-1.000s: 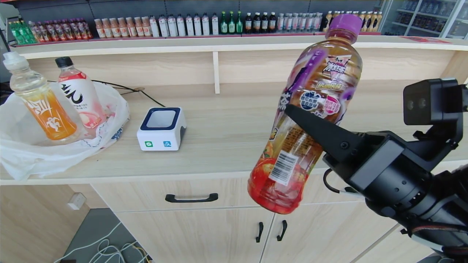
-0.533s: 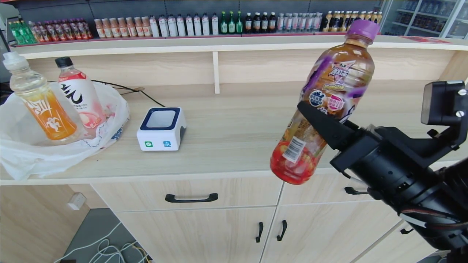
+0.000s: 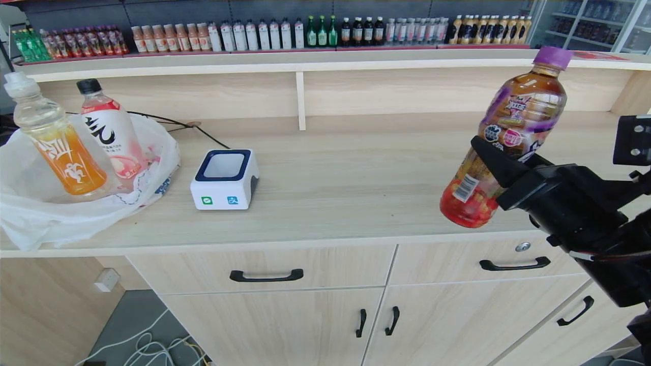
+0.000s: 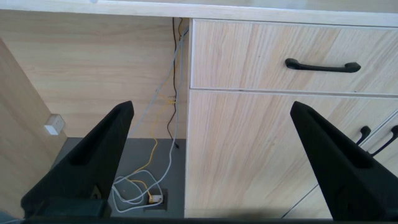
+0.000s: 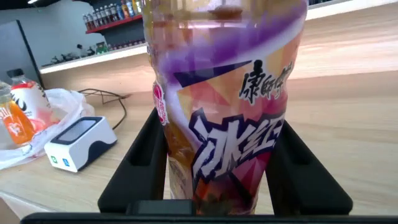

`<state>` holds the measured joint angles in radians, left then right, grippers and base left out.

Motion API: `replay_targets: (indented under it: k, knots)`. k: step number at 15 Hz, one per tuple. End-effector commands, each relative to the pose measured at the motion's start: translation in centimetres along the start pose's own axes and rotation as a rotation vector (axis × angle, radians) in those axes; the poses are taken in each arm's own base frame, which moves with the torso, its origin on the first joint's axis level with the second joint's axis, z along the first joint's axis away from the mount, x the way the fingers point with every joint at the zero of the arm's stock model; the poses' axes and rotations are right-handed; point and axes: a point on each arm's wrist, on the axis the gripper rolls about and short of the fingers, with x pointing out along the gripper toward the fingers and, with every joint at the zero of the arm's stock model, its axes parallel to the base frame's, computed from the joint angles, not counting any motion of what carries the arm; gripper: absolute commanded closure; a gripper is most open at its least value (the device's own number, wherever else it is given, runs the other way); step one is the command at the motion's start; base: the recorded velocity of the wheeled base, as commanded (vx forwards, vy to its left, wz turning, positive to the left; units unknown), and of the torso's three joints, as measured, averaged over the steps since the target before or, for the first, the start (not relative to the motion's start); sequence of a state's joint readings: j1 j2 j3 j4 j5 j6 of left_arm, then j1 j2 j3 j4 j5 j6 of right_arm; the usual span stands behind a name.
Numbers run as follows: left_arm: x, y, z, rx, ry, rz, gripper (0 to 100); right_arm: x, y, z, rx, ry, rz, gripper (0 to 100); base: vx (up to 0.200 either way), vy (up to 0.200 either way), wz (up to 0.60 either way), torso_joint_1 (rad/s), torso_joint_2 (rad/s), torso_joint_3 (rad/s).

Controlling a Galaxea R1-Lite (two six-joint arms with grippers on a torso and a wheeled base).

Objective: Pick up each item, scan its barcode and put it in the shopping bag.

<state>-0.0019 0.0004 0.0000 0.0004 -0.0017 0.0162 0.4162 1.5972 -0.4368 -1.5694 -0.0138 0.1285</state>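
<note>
Left claw (image 4: 212,106): open, nothing between its fingers, held low and facing the cabinet front (image 4: 261,137) below the tabletop, with loose cables (image 4: 144,186) on the floor beyond it. Shopping bag (image 3: 30,213): white plastic, lying slack at the 9 o'clock end of the tabletop (image 3: 346,183), mouth open. Two bottles stand in it, both leaning with caps toward 11 o'clock: an orange drink bottle (image 3: 57,147) with a white cap and, just beside it at 3 o'clock, a white-and-pink bottle (image 3: 109,133) with a black cap. Scanner (image 3: 225,179): a small white box with a dark blue frame round its window, standing on the tabletop at 3 o'clock from the bag, near it and not touching; a black cable (image 3: 173,122) runs along the tabletop at its 11 o'clock. Tea bottle (image 3: 513,132): purple cap, well apart from the scanner at 3 o'clock, held in the air over the tabletop's front edge, tilted with the cap toward 1 o'clock and the red base toward 7 o'clock; a barcode (image 3: 464,188) shows on its lower label. Right claw (image 3: 501,162): closed round the middle of the tea bottle, coming in from 4 o'clock. Display shelf (image 3: 325,48): rows of bottles at 12 o'clock behind the tabletop.
</note>
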Motion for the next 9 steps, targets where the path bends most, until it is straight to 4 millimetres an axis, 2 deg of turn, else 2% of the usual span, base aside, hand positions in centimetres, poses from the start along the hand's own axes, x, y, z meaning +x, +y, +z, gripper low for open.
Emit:
replay_targets:
  k: [1,3,9]
  knots:
    - [0.0,0.0,0.0,-0.001,0.001,0.002,0,-0.4,-0.5,-0.2,-0.027,0.014,-0.019,100,0.0,0.0,0.0,0.0,0.0,0.0]
    - [0.0,0.0,0.0,-0.001,0.001,0.001,0,0.5,-1.2,0.6,-0.213,-0.028,-0.039,100,0.0,0.0,0.0,0.0,0.0,0.0]
    - [0.0,0.0,0.0,0.001,-0.001,0.001,0,-0.2,-1.5,1.3,-0.276,-0.041,-0.064,100,0.0,0.0,0.0,0.0,0.0,0.0]
